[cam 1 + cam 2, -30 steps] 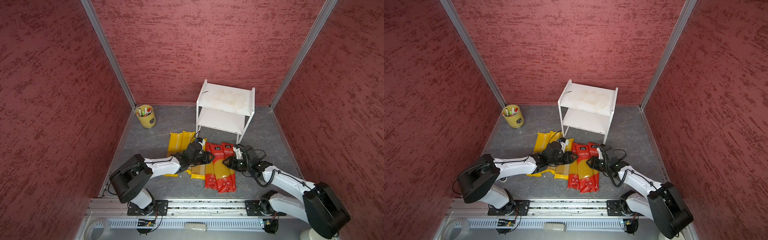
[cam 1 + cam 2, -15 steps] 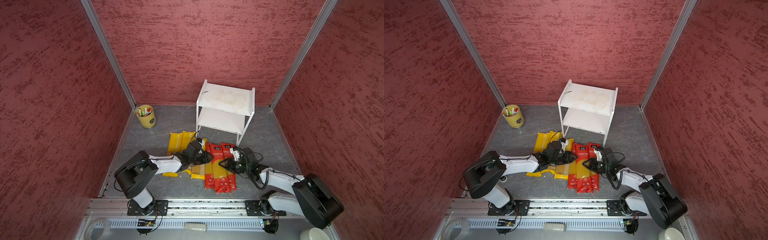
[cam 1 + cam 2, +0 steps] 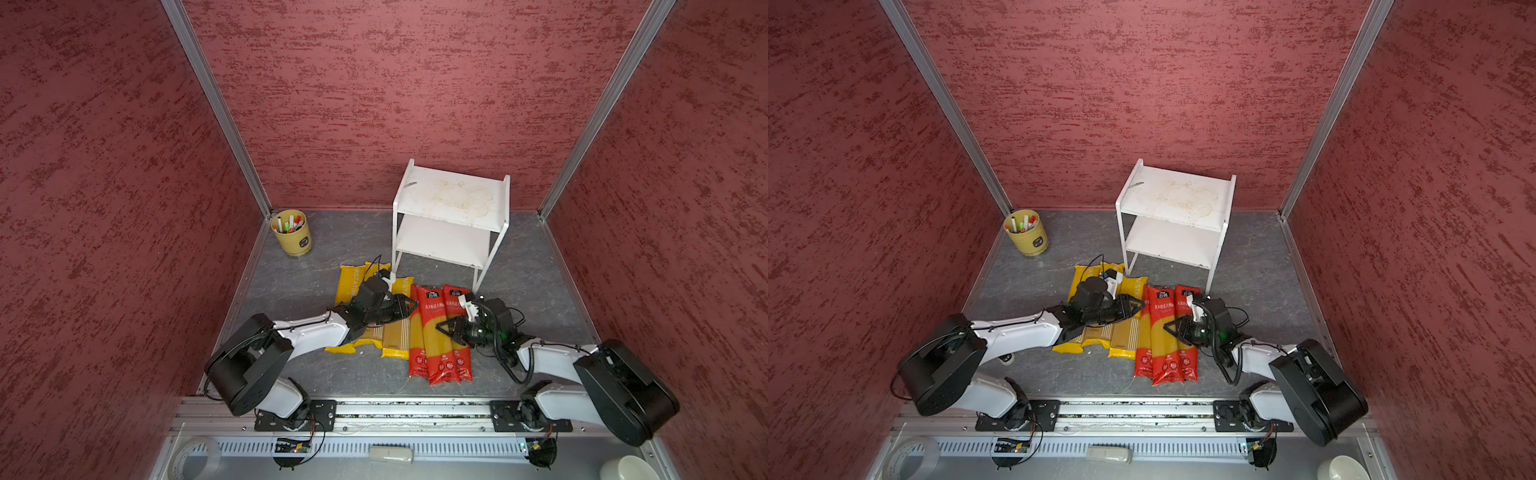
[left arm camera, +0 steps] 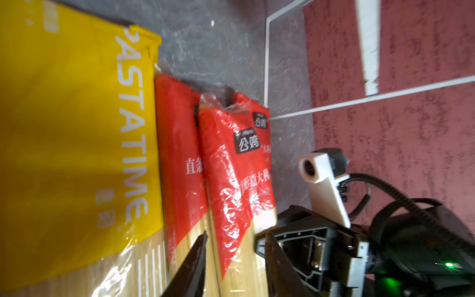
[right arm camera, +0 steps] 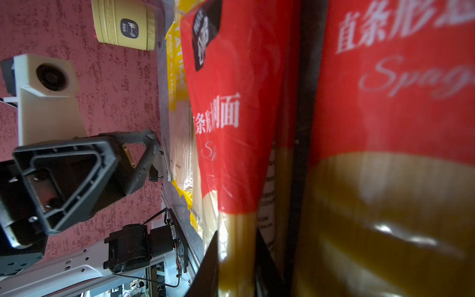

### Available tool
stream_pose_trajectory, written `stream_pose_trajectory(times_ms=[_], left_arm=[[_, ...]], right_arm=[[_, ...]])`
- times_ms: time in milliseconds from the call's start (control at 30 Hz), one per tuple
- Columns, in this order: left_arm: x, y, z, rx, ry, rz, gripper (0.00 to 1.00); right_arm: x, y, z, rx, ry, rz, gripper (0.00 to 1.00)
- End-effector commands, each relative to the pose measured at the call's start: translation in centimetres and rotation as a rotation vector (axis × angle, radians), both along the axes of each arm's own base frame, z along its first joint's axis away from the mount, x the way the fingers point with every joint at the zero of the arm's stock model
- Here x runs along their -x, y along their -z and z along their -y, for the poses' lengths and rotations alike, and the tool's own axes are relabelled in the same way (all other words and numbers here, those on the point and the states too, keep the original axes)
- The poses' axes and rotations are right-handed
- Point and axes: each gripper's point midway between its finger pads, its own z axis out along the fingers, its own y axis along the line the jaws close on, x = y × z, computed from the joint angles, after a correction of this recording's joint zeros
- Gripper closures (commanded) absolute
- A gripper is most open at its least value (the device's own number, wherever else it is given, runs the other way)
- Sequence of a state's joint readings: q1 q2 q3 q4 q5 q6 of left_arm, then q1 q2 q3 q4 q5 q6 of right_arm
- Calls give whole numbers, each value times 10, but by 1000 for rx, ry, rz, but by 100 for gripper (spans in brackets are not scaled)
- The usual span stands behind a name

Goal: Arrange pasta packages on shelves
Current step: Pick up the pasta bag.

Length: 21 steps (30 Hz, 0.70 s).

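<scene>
One red pasta package [image 5: 231, 128] sits pinched within the right gripper [image 5: 236, 239].

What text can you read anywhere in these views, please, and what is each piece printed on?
"PASTATIME": yellow pasta bag.
"公鸡": logo patch of a red spaghetti bag.
"直条形" and "Spag", cut off: a second red spaghetti bag.
Label on the yellow marker cup: too small to read.

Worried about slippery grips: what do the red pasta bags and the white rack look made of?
Red pasta bags: thin glossy plastic film, judging by crinkles and glare. White rack: probably painted boards, matte and stained, on thin metal-looking legs.
</scene>
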State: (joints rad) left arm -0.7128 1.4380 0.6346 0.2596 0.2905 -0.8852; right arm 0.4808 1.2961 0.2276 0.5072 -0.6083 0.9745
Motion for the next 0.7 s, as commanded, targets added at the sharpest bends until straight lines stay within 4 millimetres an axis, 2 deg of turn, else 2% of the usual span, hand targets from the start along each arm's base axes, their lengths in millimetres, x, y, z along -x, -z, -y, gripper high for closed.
stream_pose_trajectory(times_ms=[0,133,333,400,533,667], left_arm=[[-2,-18,-17,6,-24,21,57],[-6,-38,-38,51,-68,40,49],[-10,-74,-62,145,-116,95,31],[-9,-89,-59,168,-88,129,24],[-4,-115,-33,214,15,213,9],[-3,-112,-9,190,92,204,7]], right_arm=[[-5,-54,-18,-140,-51,170,92],[-5,-77,-22,-176,-59,254,95],[-6,-119,-28,-224,-66,386,96],[-8,-133,-30,-242,-62,418,96],[-15,-169,-36,-286,-44,492,95],[-17,-201,-42,-346,-44,551,95]])
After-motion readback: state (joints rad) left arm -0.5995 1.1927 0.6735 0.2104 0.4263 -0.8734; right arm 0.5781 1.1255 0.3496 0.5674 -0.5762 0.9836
